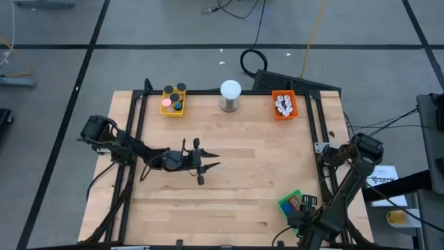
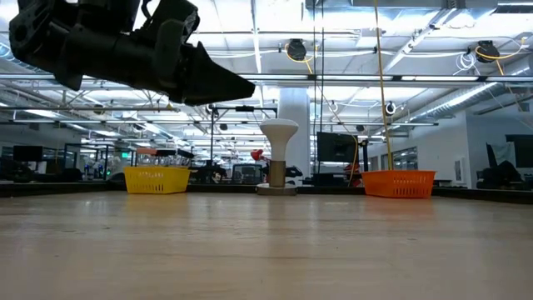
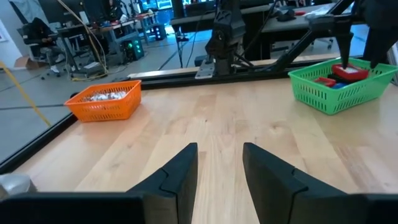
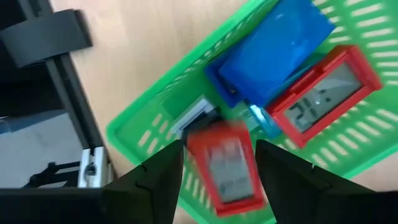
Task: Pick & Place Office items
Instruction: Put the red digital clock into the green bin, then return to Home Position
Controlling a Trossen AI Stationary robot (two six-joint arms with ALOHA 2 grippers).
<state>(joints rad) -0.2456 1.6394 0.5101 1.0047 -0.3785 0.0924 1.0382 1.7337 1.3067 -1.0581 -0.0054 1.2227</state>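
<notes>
My right gripper (image 4: 221, 149) hangs open over the green tray (image 4: 143, 134) at the table's near right (image 1: 290, 203), fingers pointing down. A blurred red flat block (image 4: 227, 168) shows between its fingers, above the tray's floor. Blue flat blocks (image 4: 273, 53) and another red block with a display (image 4: 320, 96) lie in the tray. My left gripper (image 1: 210, 160) is open over the bare middle of the table, raised above it (image 2: 237, 87), holding nothing (image 3: 221, 168). My right gripper has the blurred red block (image 4: 227, 168) between its two fingers, which come from above. The block nearly fills the gap, and I cannot tell whether the fingers touch it.
The yellow tray (image 1: 173, 101) with black and pink round pieces and the orange tray (image 1: 284, 105) with whitish bits stand at the far edge. The white ball on its metal base (image 1: 230, 96) stands between them. A black frame (image 1: 135, 139) borders the table.
</notes>
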